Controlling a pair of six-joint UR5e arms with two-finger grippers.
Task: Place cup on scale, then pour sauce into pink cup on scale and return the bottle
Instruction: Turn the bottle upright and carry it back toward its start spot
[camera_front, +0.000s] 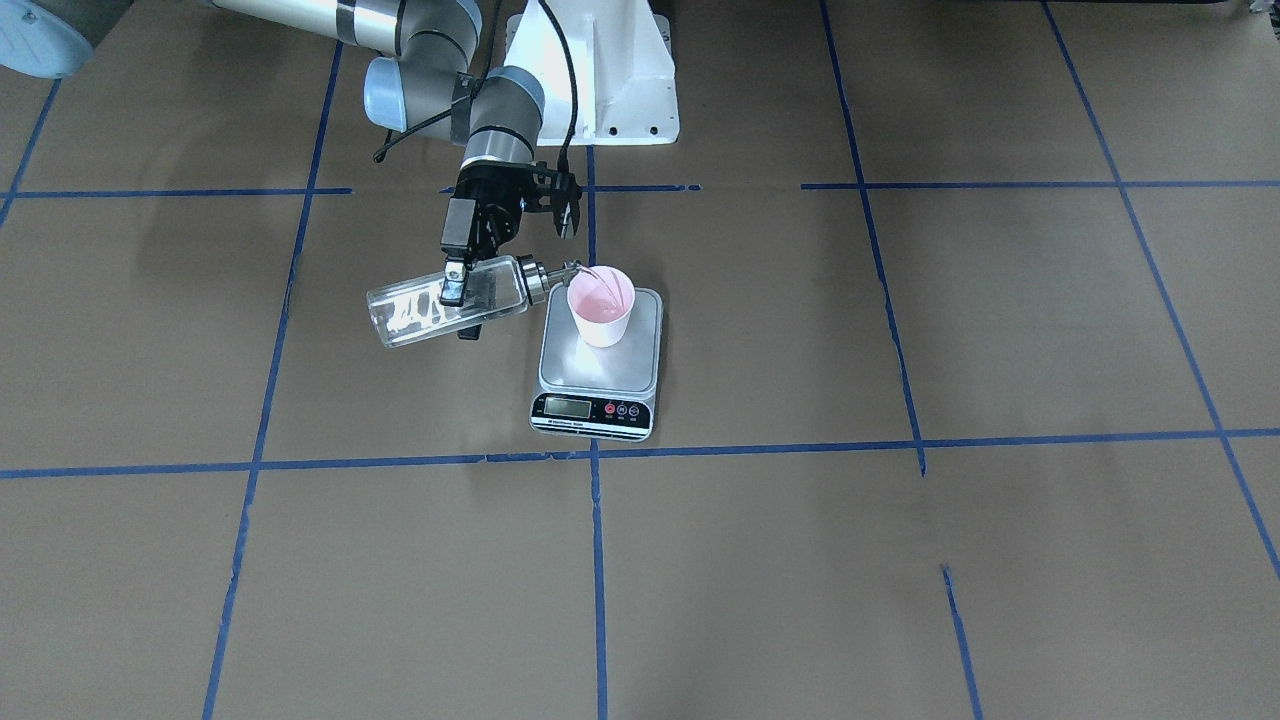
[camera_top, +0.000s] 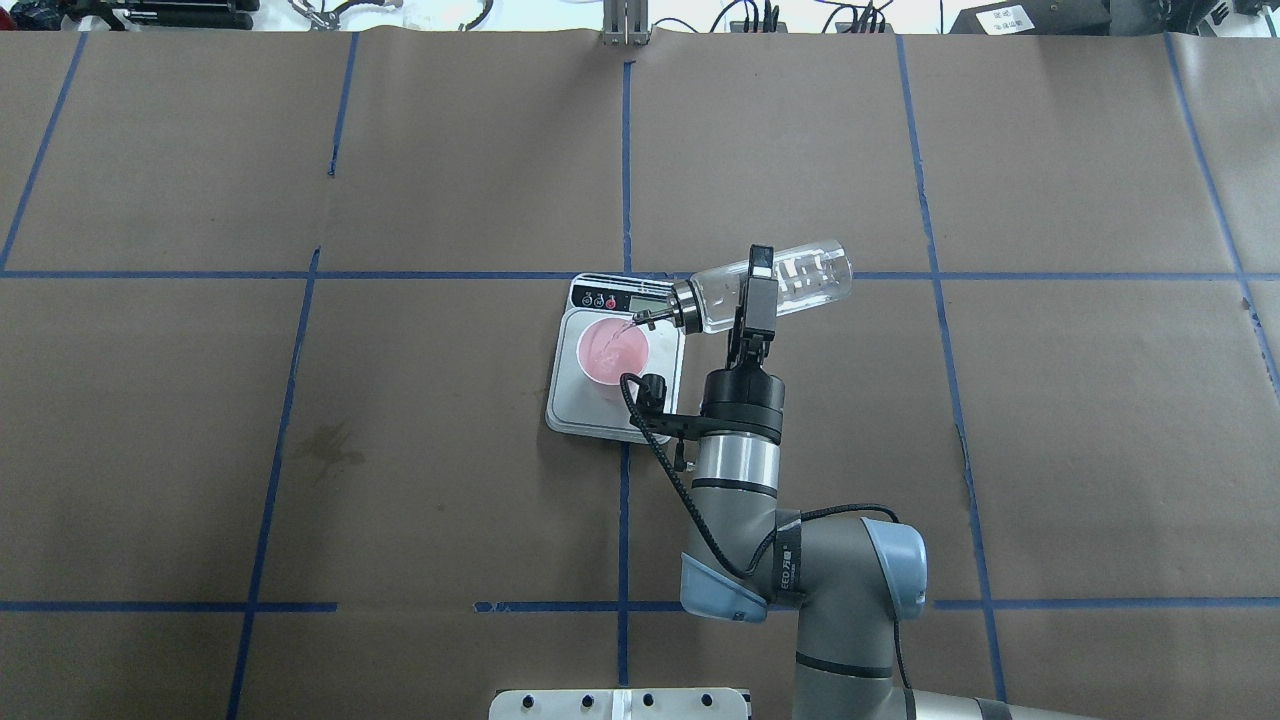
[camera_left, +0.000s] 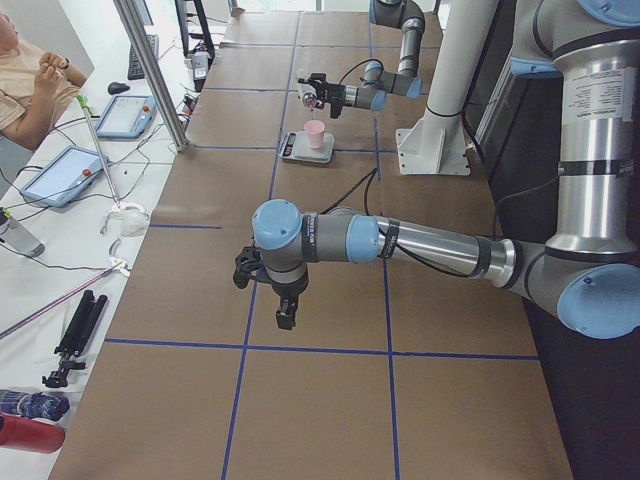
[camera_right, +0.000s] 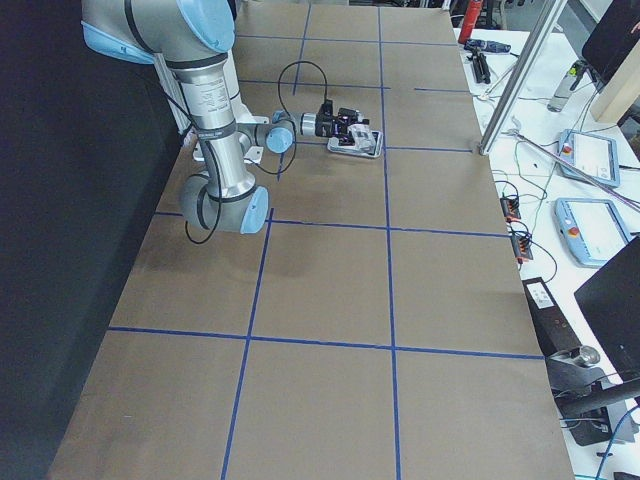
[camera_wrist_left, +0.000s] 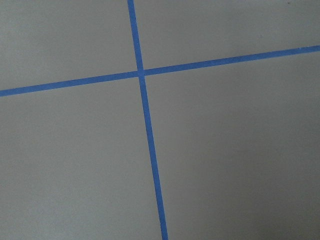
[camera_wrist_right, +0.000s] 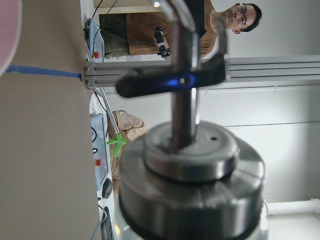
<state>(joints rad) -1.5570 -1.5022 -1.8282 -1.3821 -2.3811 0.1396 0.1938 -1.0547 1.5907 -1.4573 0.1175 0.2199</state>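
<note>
The pink cup (camera_front: 600, 310) (camera_top: 612, 352) stands upright on the silver scale (camera_front: 590, 378) (camera_top: 585, 415). My right gripper (camera_front: 461, 305) (camera_top: 755, 300) is shut on the clear glass bottle (camera_front: 425, 312) (camera_top: 805, 278), which is tipped nearly flat. The bottle's metal spout (camera_front: 570, 268) (camera_wrist_right: 192, 185) hangs over the cup's rim, and a thin stream of clear sauce (camera_top: 630, 327) runs into the cup. My left gripper (camera_left: 285, 305) hovers low over bare table far from the scale; I cannot tell whether it is open or shut. The left wrist view holds only paper and tape.
Brown paper with blue tape lines (camera_front: 595, 455) covers the table. The white robot base (camera_front: 600, 80) stands behind the scale. A faint stain (camera_top: 325, 445) marks the paper. A side bench with tablets (camera_left: 60, 175) and a seated person (camera_left: 25, 80) lies beyond the table's far edge.
</note>
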